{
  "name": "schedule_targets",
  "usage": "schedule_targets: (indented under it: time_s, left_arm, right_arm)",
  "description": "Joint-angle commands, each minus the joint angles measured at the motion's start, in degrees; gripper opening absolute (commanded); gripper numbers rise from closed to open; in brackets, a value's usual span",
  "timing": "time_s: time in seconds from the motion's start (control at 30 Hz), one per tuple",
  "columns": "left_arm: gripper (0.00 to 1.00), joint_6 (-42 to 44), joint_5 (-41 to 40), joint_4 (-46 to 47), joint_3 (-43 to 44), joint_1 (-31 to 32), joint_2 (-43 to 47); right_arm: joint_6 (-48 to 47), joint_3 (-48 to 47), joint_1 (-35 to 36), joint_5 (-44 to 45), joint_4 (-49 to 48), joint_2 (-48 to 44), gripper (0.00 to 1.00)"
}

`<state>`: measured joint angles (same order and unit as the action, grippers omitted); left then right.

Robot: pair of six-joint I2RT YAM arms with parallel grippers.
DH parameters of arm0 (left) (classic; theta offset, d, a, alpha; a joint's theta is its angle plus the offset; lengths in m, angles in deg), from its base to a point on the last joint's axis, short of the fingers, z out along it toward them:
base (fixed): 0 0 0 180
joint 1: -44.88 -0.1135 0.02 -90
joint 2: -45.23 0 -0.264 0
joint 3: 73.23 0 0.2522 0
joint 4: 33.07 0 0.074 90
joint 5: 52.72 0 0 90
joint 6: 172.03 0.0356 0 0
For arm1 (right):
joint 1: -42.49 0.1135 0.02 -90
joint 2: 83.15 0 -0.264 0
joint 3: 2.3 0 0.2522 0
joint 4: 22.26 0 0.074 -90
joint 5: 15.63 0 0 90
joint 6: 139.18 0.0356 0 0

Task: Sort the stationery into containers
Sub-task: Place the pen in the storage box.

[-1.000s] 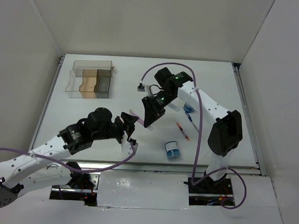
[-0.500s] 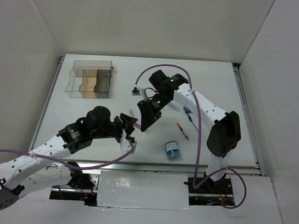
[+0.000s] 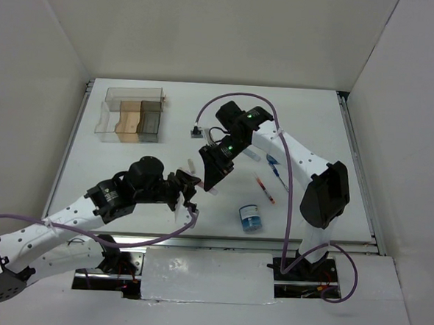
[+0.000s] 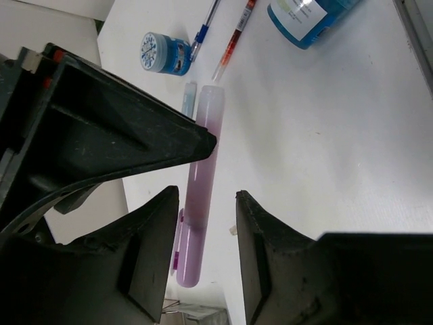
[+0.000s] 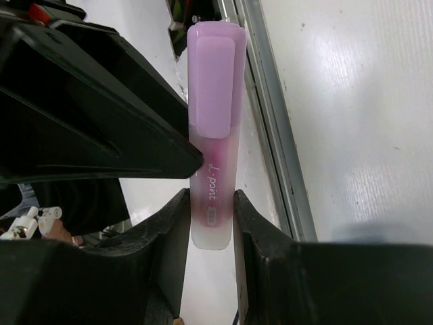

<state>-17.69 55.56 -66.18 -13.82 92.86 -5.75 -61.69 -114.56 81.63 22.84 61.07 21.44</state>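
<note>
- Right wrist view: the pink highlighter (image 5: 215,101) carries slanted white script on its clear barrel that reads roughly "d-pont". A small red mark sits below the script, too small to read.
- The right end effector (image 5: 210,217) is clamped on the highlighter, one finger pressed to each side of the barrel near its clear end. The pink cap points away from the wrist.
- In the left wrist view, the left end effector (image 4: 208,200) stands partly open astride the other end of the highlighter. The barrel lies close against one finger, with a visible gap to the other.
- The near blue tub (image 3: 251,218) lies sideways on the table (image 3: 323,117) with a white label on its side. The print there is too blurred to read.
- The far blue tub (image 4: 161,53) has a white pattern on its lid, also illegible.
- A blue pen (image 4: 203,30) and a red-orange pen (image 4: 233,40) lie side by side between the two tubs. A pale-blue bar (image 4: 188,99) lies just beside the highlighter's tip.
- The organiser (image 3: 133,95) sits at the far left of the table, well apart from both arms. It has clear, tan and smoky grey compartments, but from above I cannot tell what they hold.
</note>
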Motion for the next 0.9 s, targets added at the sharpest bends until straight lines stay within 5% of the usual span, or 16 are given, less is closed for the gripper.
schedule_targets:
  time_s: [0.0,0.27,0.4,0.43,0.47,0.57,0.67,0.87]
  left_arm:
    - [0.50,-0.6,-0.9,0.4,2.0,1.1,-1.6]
    - [0.41,-2.5,-3.4,1.1,2.8,2.2,-3.0]
    - [0.22,-3.9,-4.3,1.2,3.5,2.3,-3.4]
    - [0.18,-4.1,-4.5,1.2,3.6,2.3,-3.3]
    - [0.10,-4.7,-5.0,1.2,3.7,2.3,-3.2]
    - [0.03,-7.2,-6.1,1.2,3.4,1.8,-2.2]
    - [0.00,-9.7,-2.7,-0.6,3.6,-2.7,-0.8]
    - [0.00,-4.5,10.4,-4.4,5.5,-22.9,-2.9]
  right_arm:
    - [-0.8,-2.8,0.9,-2.0,1.7,-0.6,0.00]
    - [-0.6,-2.4,1.4,-1.5,1.9,-0.5,0.00]
    - [-0.3,-2.2,1.4,-1.1,1.6,-0.4,0.03]
    - [0.5,-2.2,1.3,-0.9,1.4,-0.5,0.10]
    - [0.5,-2.2,1.2,-0.3,1.2,-0.4,0.29]
    - [1.3,-3.7,-0.5,0.5,1.6,-0.2,0.55]
    - [2.2,-6.0,-6.0,2.3,0.8,-0.8,0.57]
    - [3.7,-8.6,-21.8,4.3,-0.7,-0.8,0.56]
